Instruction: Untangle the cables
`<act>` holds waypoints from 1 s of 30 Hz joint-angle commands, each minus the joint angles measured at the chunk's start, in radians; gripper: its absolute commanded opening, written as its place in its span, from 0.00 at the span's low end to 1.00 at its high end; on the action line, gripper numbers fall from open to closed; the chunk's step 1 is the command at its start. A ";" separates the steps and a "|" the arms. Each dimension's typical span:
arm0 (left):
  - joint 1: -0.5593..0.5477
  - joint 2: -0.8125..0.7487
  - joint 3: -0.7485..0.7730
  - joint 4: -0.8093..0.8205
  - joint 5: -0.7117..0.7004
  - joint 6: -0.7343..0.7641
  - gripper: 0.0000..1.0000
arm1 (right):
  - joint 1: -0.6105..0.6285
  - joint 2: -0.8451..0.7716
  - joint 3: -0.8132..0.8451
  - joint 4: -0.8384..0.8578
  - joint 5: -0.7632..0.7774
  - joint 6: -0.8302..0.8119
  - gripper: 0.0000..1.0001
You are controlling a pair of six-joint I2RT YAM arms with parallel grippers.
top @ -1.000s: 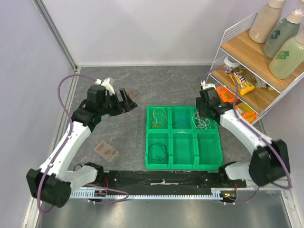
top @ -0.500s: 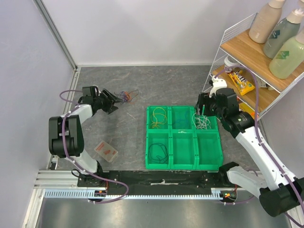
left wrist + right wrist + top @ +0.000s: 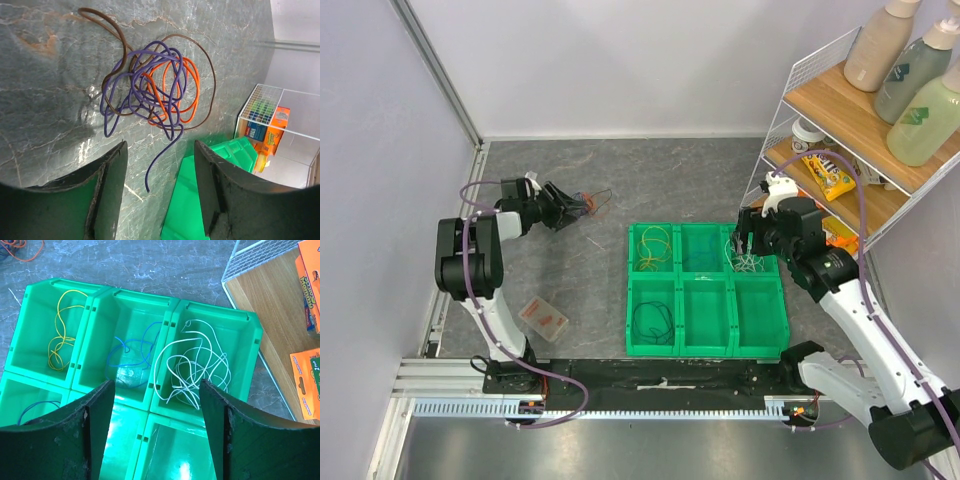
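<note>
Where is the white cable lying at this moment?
In the right wrist view the white cable lies in the far right compartment of the green tray, next to the compartment holding the blue cable and close to the shelf.

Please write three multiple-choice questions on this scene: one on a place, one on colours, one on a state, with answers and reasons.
1. Where in the green tray is the white cable?
A. far right compartment
B. near left compartment
C. far middle compartment

2. Which colours are in the loose tangle?
A. yellow, white
B. purple, orange, brown
C. blue, green

3. How is the left gripper?
A. shut on the tangle
B. open, holding nothing
C. shut, empty

A: top view shows it in that corner.
B: left wrist view shows those three.
B: fingers stand apart, gripping nothing.
</note>
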 commanded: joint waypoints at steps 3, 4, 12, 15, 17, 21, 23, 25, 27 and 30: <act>-0.003 0.025 0.014 0.143 0.095 -0.032 0.47 | -0.002 -0.028 0.015 0.013 -0.045 0.013 0.76; -0.003 0.025 0.014 0.148 0.100 -0.034 0.39 | -0.002 -0.027 0.017 0.012 -0.054 0.021 0.76; -0.004 -0.171 -0.012 0.053 0.069 -0.017 0.02 | 0.015 0.027 0.041 0.058 -0.128 0.072 0.76; -0.004 -0.343 0.017 -0.065 0.046 0.025 0.02 | 0.084 0.084 0.087 0.088 -0.100 0.084 0.76; -0.006 -0.443 0.038 -0.145 0.020 0.057 0.02 | 0.145 0.143 0.124 0.121 -0.074 0.096 0.76; -0.006 -0.616 0.066 -0.280 0.003 0.106 0.02 | 0.266 0.315 0.218 0.229 -0.071 0.122 0.76; -0.004 -0.710 0.068 -0.321 -0.003 0.115 0.02 | 0.320 0.415 0.270 0.304 -0.088 0.127 0.76; -0.004 -0.785 0.074 -0.338 0.018 0.117 0.02 | 0.348 0.508 0.304 0.440 -0.160 0.151 0.73; -0.004 -0.833 0.107 -0.375 0.034 0.127 0.02 | 0.378 0.599 0.319 0.599 -0.238 0.193 0.72; -0.004 -0.859 0.218 -0.450 0.040 0.144 0.02 | 0.440 0.708 0.376 0.751 -0.281 0.201 0.73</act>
